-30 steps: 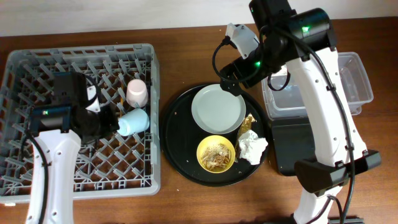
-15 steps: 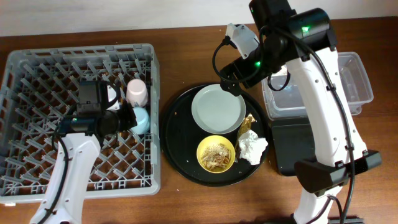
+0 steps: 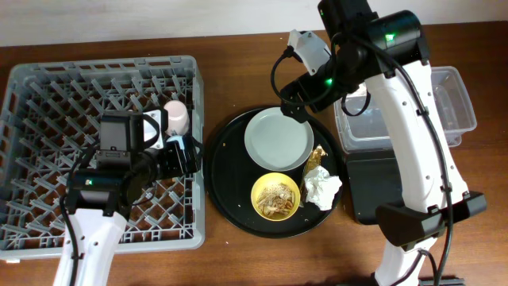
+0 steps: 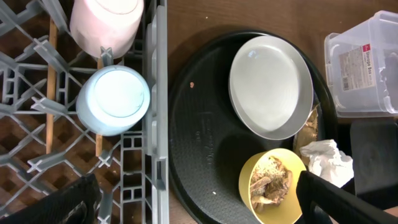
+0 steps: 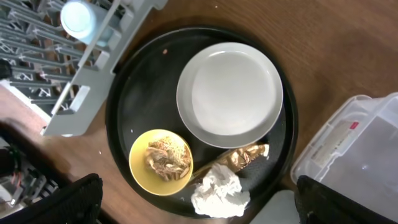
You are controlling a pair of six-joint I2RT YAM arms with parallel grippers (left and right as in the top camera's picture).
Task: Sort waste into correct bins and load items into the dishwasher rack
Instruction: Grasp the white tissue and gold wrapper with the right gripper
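Frankly, I'm seeing left fingers (image 4: pixel 56 205) and right fingers (image 5: pixel 56 202) spread wide, empty, and I'm worrying a crooked bowl (image 5: pixel 138 163) lift could spill scraps (image 5: pixel 165 157) across the tray (image 5: pixel 134 99).

Count from my end:
- Cups: two, one pink cup (image 4: pixel 106 22) and one blue cup (image 4: pixel 114 99).
- Plates: one, the pale grey plate (image 3: pixel 278 139).
- Bowls: one, the yellow bowl (image 3: pixel 259 189).
- Food scraps (image 3: pixel 278 200): one heap.
- Napkins: one, the crumpled white napkin (image 3: pixel 323 189).
- Foil wrappers: one, the gold wrapper (image 5: pixel 245 157).
- Bins: two, one clear tub (image 3: pixel 452 99) and one shallow black tray (image 3: pixel 365 187).
- Round serving tray (image 3: pixel 230 175): one.
- Rack (image 3: pixel 48 87): one.
- I also count two pale specks (image 4: pixel 191 84), possibly crumbs, too small to call.
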